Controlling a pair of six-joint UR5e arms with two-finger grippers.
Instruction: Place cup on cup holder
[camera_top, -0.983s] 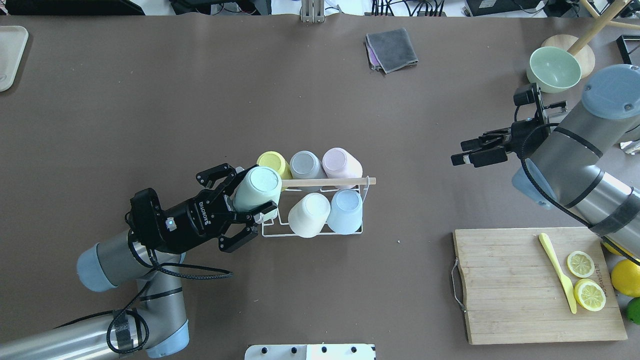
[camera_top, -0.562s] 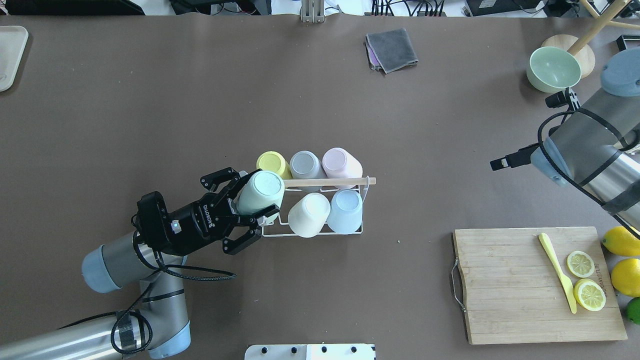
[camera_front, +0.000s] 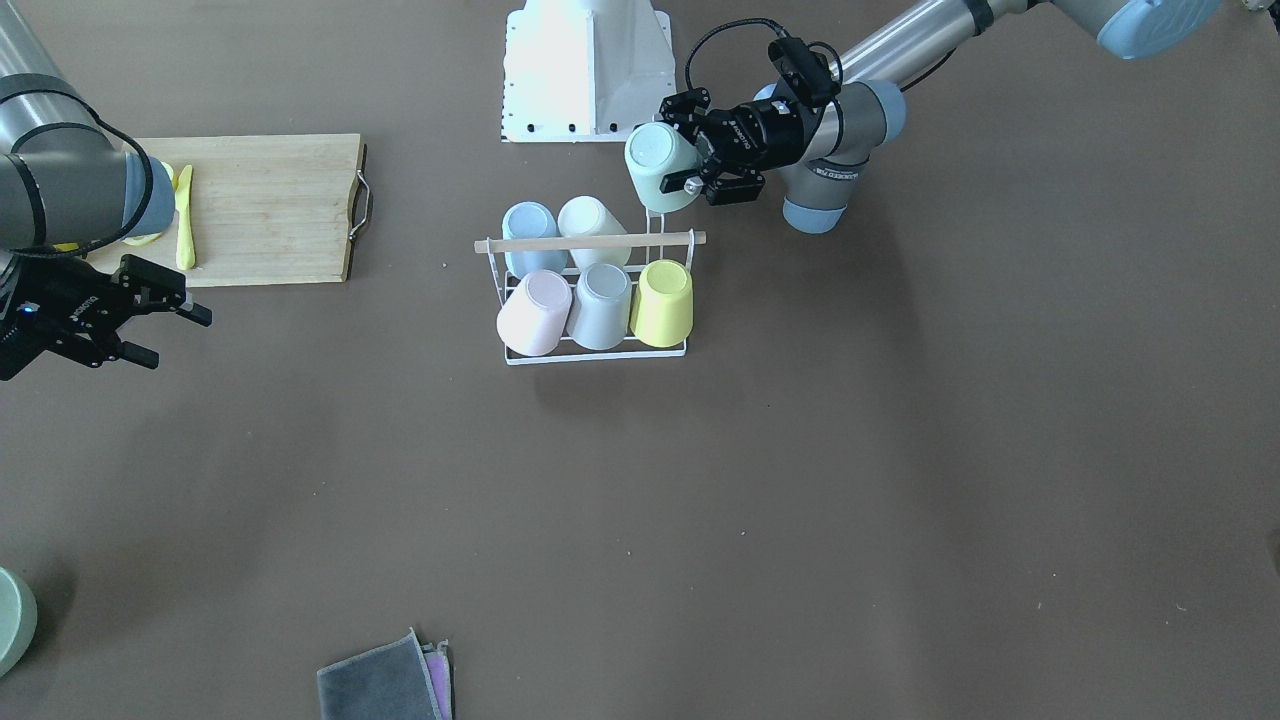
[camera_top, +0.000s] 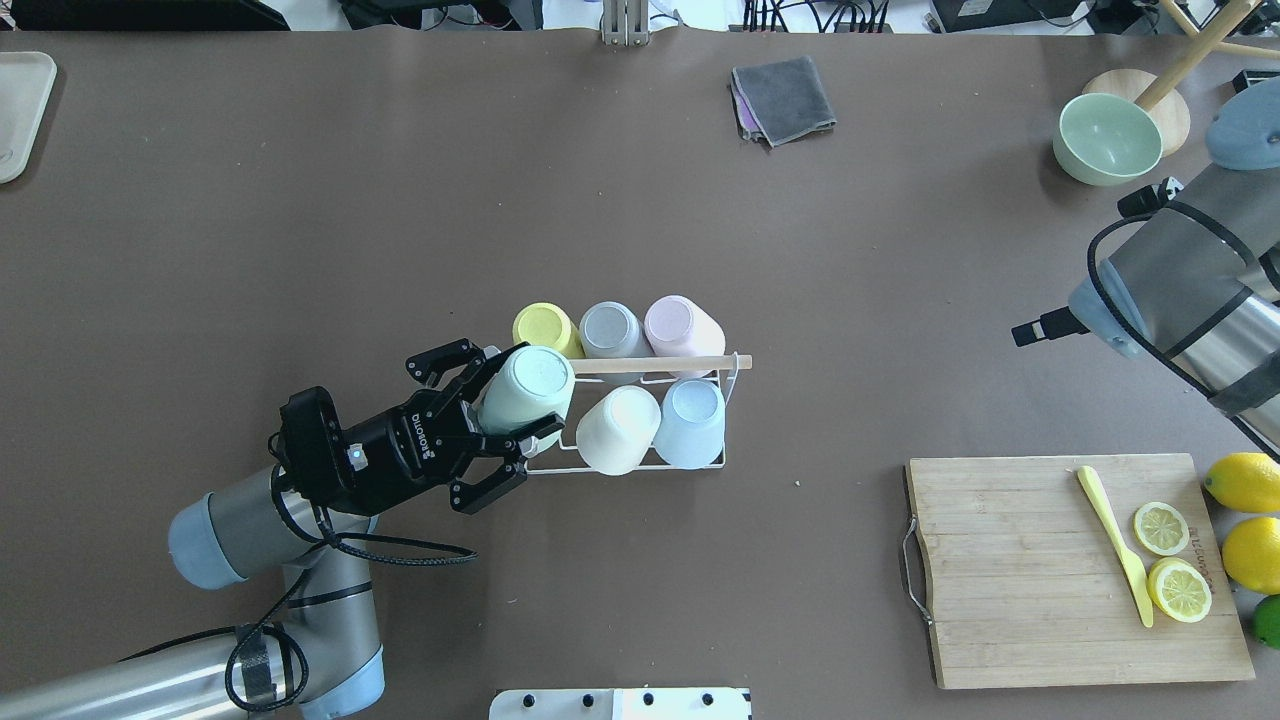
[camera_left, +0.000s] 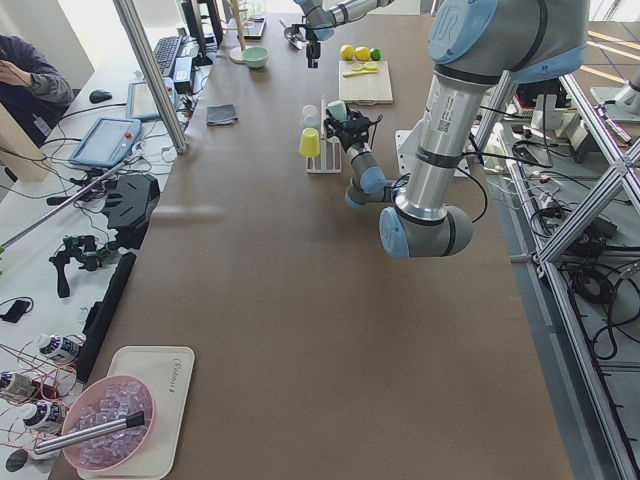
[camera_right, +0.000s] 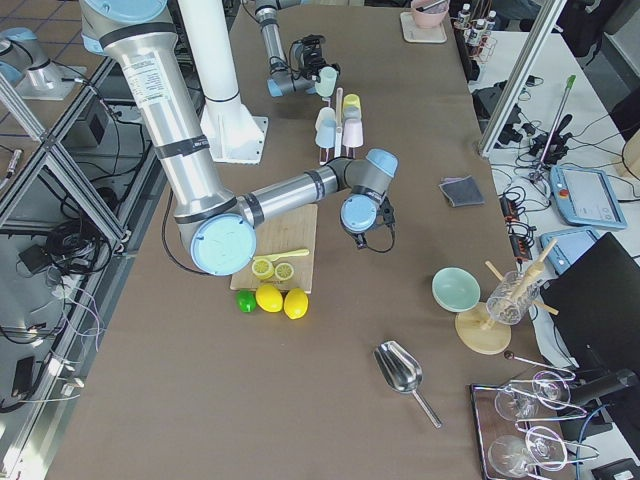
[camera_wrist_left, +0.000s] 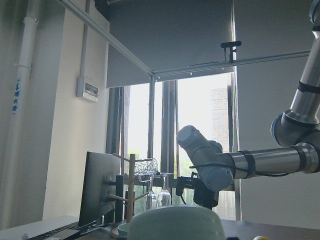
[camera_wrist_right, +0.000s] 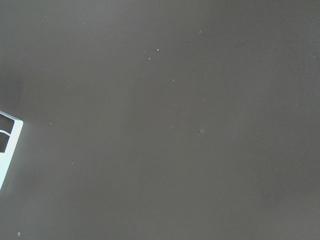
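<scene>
Mint cup (camera_top: 528, 380): base up, pinched between left gripper (camera_top: 505, 398) fingers; shifted rightward within 1 s, now over the vacant corner of cup holder (camera_top: 660, 365), placement imminent; 5 other cups (camera_top: 620, 430) racked. Right gripper (camera_front: 170, 325): fingers spread, retracted

Tilted mint cup (camera_top: 530, 385) in the left gripper (camera_top: 512, 398), over the cup holder's (camera_top: 660, 365) left end.

six cups (camera_top: 527, 385), one cup holder (camera_top: 690, 363)
</scene>
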